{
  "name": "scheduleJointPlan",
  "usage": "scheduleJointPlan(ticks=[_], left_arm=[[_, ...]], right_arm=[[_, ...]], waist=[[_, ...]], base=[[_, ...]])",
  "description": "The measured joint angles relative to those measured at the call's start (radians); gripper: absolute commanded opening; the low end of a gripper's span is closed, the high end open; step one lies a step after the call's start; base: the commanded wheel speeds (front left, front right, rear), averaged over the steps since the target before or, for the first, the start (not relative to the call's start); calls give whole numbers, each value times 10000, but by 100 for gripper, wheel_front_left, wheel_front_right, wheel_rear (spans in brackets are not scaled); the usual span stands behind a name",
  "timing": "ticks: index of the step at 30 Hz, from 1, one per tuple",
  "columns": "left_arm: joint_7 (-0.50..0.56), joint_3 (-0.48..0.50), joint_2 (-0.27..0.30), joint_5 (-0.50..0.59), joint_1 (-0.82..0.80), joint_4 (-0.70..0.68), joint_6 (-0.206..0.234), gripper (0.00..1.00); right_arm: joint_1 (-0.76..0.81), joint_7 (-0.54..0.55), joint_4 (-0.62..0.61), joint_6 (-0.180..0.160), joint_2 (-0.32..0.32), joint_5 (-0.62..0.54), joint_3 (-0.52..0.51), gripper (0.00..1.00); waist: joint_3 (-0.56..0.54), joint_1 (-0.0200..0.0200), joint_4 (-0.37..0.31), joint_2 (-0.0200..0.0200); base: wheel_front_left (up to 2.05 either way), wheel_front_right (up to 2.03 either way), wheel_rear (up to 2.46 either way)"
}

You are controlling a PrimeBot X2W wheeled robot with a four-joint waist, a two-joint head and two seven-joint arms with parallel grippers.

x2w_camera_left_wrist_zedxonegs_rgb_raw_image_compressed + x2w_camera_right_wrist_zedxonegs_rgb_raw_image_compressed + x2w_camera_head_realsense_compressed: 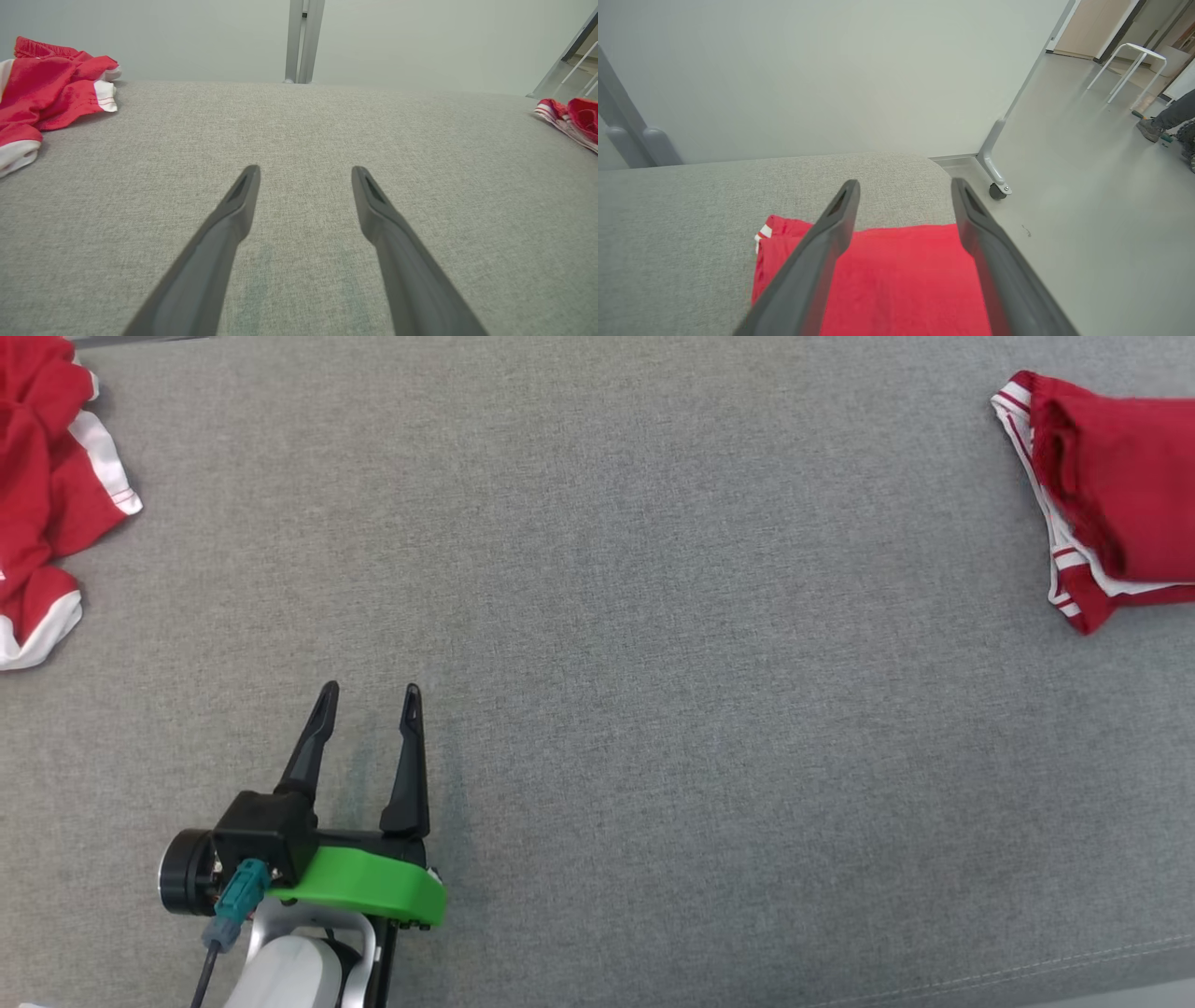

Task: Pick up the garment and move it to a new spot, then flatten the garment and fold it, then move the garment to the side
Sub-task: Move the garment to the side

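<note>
Both spread wide and empty: left end effector point(370, 689) over grey surface point(653, 709), right end effector point(903, 186) above folded garment point(901, 280)

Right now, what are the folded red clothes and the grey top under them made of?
Folded red garment: soft knit cloth, probably, matte, with white striped trim and limp folds. Grey surface: woven upholstery fabric, it seems; a fine heathered weave and a stitched seam show near the edge.

Folded garment point(1120, 495) on the tabletop point(653, 709) at the far right edge, crumpled garment point(47, 476) at the far left, well apart. Left end effector point(370, 691) over the near-left area. Right end effector point(904, 183) above the folded garment.
</note>
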Motion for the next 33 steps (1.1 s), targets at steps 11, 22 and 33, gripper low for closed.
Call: scheduleJointPlan(ticks=[11, 22, 33], left_arm=[[-192, -6, -245, -360, 17, 562, -79, 100], [-541, 380, -938, -688, 523, 2046, -163, 100], [-585, 1400, -1281, -104, 1727, 1914, -516, 100]], right_arm=[[1058, -31, -1526, 0, 1390, -188, 211, 100], [3991, -33, -3647, 0, 2568, 974, 1544, 100], [7786, -38, -7068, -4, 3490, 368, 324, 100]], waist=[[-865, 0, -108, 0], [-2516, -1, -64, 0], [-3865, -2, 368, 0]], base=[[0, 0, 0], [0, 0, 0], [0, 0, 0]])
